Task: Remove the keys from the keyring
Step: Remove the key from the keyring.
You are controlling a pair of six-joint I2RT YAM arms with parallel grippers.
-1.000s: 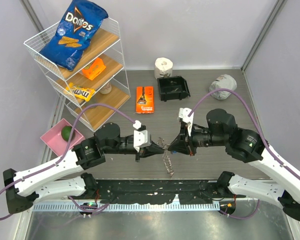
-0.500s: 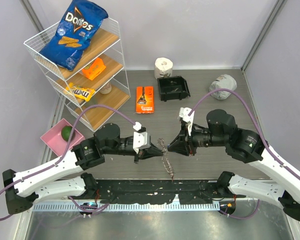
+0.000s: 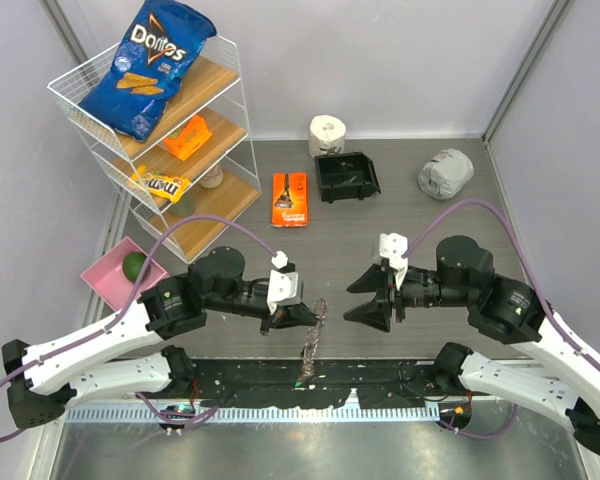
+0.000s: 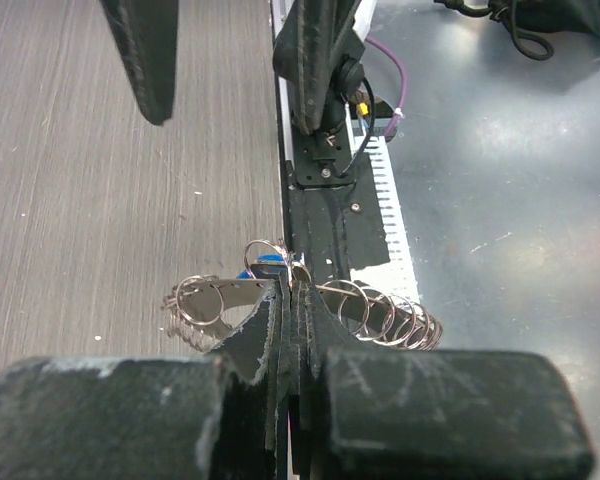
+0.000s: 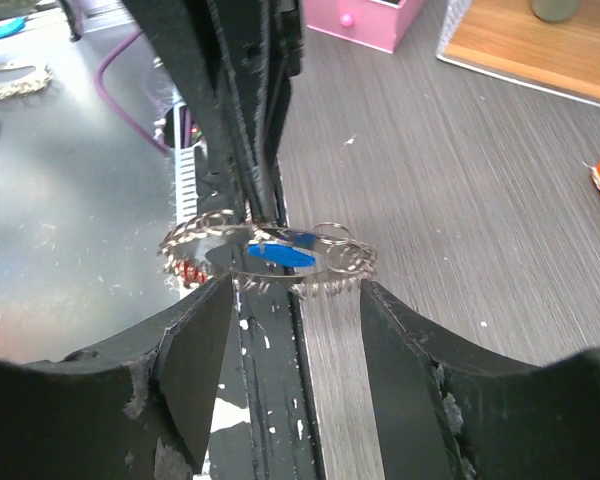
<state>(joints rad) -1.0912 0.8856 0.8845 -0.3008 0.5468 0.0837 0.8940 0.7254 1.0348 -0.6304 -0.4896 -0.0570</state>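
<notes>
- Top external view: your left end effector (image 3: 305, 318) is clenched on the keyring (image 3: 310, 346), holding it above the desk's (image 3: 400, 200) near edge, about mid-width.
- Your right end effector (image 3: 357, 299) is released, its jaws spread wide. It grasps nothing and sits just right of the keyring, apart from it.
- Right wrist view: the keyring (image 5: 270, 250) shows almost edge-on, pinched at its middle, with a blue-headed key (image 5: 280, 257) on it.

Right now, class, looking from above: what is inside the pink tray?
One round green fruit sits in the pink tray. The left arm's cable crosses the tray's near corner, so whatever lies under that bit cannot be seen.
</notes>
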